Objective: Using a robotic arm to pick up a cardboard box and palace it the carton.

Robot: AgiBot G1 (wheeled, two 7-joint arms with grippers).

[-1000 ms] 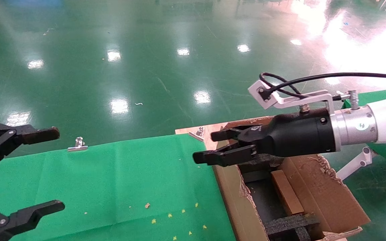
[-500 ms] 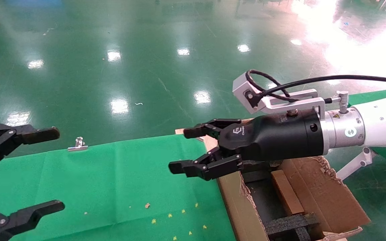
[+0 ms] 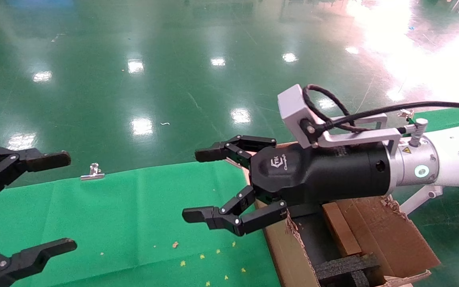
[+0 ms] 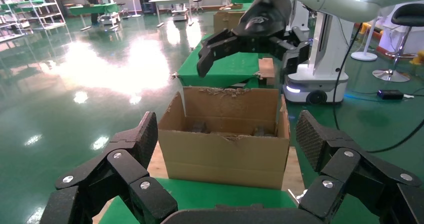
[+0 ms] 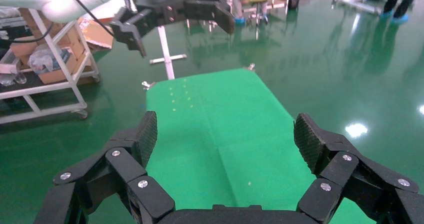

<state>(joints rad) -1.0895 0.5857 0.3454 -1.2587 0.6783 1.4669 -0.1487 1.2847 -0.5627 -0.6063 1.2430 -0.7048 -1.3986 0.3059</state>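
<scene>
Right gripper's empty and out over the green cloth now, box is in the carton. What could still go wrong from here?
1. The right gripper, open, hangs just past the carton's ragged near wall; swinging back low, it might catch that edge.
2. The cardboard box appears to lean on edge among the black foam inserts; it may not be seated flat.
3. The left gripper waits open across the green cloth; a long sweep could close that gap.

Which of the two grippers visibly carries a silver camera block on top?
The right gripper, open beside the carton; the left gripper's is out of view.
</scene>
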